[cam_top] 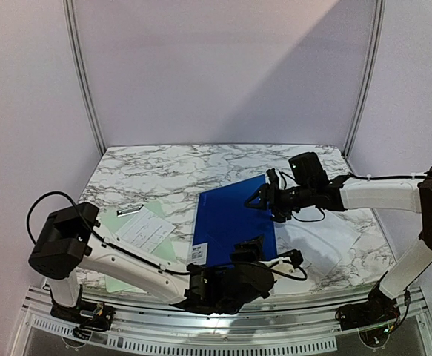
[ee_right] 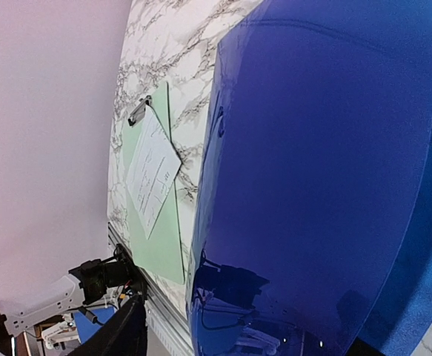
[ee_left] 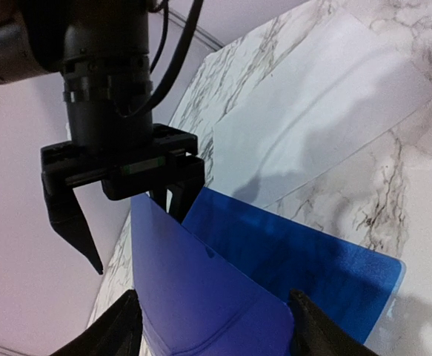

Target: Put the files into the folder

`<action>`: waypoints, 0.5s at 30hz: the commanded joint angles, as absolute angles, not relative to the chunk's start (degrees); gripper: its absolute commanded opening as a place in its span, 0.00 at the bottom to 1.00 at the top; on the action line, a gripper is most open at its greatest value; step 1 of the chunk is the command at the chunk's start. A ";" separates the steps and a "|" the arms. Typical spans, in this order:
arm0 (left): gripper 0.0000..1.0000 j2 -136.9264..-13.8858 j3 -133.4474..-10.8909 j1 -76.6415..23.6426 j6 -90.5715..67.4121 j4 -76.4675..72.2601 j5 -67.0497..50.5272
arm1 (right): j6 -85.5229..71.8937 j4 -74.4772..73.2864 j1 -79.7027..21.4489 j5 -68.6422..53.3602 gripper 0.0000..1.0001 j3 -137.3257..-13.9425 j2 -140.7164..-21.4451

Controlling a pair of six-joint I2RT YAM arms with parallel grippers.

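The deep-blue folder [cam_top: 230,219] lies mid-table with its top cover [ee_left: 201,289] raised off the lower leaf [ee_left: 327,267]. My left gripper [cam_top: 254,251] is at the folder's near edge. It is open, and the raised cover's corner sits between its fingers [ee_left: 119,330]. My right gripper [cam_top: 262,198] is at the far right corner, open, straddling the cover's edge; the glossy cover [ee_right: 319,170] fills its view. The large plain white sheet [cam_top: 334,237] lies flat to the right of the folder. The small printed slip [cam_top: 145,230] lies on the left.
The slip rests on a pale green board [cam_top: 138,256] with a metal clip [cam_top: 129,210] at its far end. The table's near edge has a metal rail [cam_top: 223,337]. Grey walls and frame posts close in the back and sides.
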State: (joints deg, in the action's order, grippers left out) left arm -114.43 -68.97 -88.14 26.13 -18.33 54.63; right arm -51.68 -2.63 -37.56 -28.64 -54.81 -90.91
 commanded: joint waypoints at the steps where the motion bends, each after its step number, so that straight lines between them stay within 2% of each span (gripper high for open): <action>1: 0.60 -115.51 -68.75 -87.33 31.69 -24.44 58.93 | -52.56 -4.73 -38.22 -28.39 0.67 -56.34 -89.29; 8: 0.04 -114.81 -65.46 -86.97 37.40 -34.68 62.84 | -52.34 -5.71 -38.18 -27.95 0.67 -56.66 -89.05; 9: 0.00 -114.70 -65.00 -86.97 37.99 -35.84 63.41 | -52.26 -5.71 -38.17 -27.93 0.66 -56.72 -89.04; 12: 0.00 -113.71 -63.69 -86.69 38.04 -37.87 63.99 | -51.34 -6.93 -38.17 -26.78 0.67 -57.29 -88.87; 15: 0.00 -112.06 -62.69 -86.41 36.48 -38.97 64.62 | -48.61 -10.54 -38.17 -23.70 0.74 -59.44 -88.77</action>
